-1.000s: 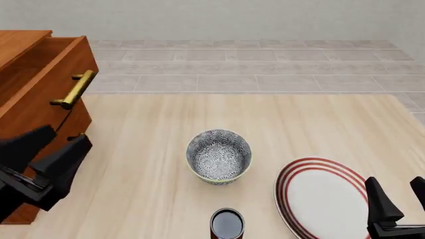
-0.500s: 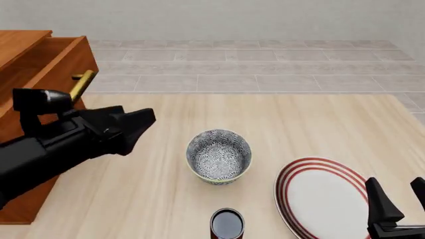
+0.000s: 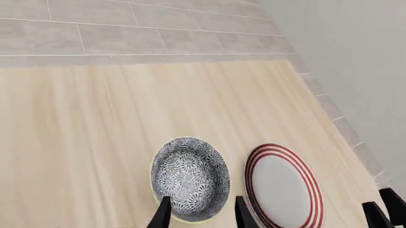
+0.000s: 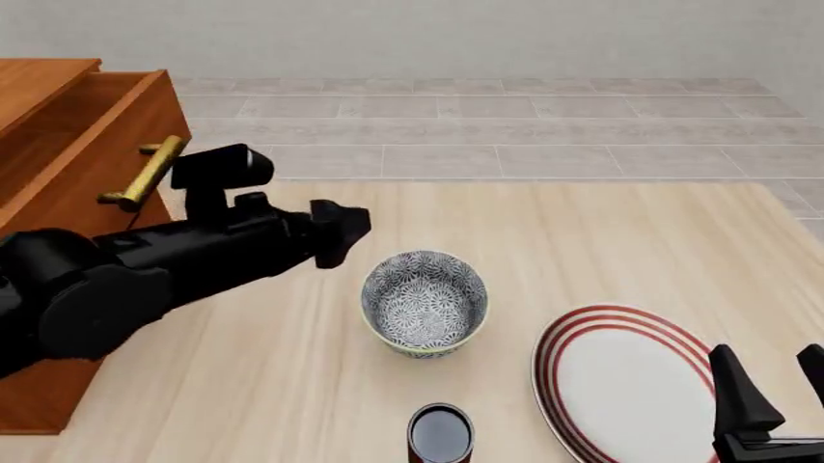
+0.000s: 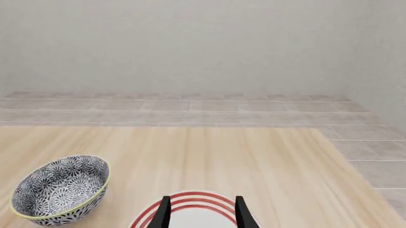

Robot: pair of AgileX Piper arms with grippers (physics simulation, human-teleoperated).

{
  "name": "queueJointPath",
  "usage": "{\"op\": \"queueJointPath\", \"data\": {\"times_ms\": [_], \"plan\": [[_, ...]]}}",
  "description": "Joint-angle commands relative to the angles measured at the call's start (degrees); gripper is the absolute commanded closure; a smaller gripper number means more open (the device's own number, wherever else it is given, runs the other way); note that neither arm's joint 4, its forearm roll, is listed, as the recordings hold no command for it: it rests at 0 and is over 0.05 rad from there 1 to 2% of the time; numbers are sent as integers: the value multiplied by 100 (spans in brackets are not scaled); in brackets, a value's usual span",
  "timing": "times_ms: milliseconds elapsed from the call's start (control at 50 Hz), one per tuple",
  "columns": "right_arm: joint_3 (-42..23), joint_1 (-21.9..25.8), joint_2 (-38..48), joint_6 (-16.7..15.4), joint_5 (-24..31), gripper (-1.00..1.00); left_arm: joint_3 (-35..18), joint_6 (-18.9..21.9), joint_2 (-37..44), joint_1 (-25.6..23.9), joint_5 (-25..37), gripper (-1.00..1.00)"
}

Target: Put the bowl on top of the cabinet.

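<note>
The blue-grey floral bowl (image 4: 424, 302) stands upright on the wooden table, also shown in the left wrist view (image 3: 189, 178) and the right wrist view (image 5: 60, 194). My left gripper (image 4: 342, 231) hovers just left of and behind the bowl, not touching it; its fingers (image 3: 163, 214) stand open. The reddish-brown cabinet (image 4: 58, 164) fills the far left, its top drawer pulled out, brass handle (image 4: 145, 174) showing. My right gripper (image 4: 777, 386) is open at the front right, above the plate's edge, holding nothing.
A white plate with red rings (image 4: 566, 371) lies right of the bowl. A small dark red can (image 4: 441, 434) stands in front of the bowl near the table's front edge. Grey floor tiles lie beyond the table's far edge.
My left arm has swung up from the front left, beside the cabinet, rightward toward the bowl. The right arm, bowl, plate and can have not moved.
</note>
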Motion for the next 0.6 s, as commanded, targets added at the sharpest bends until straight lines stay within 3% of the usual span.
{"op": "queueJointPath", "data": {"times_ms": [20, 60, 600], "plan": [[0, 13, -1, -18, 6, -100, -200, -281, 573, 447, 41, -100], [0, 15, -4, -23, 10, -100, -177, -488, 716, 511, 1, -100], [0, 11, -19, 20, 21, -100, -452, -961, 1772, 310, -374, -100]]}}
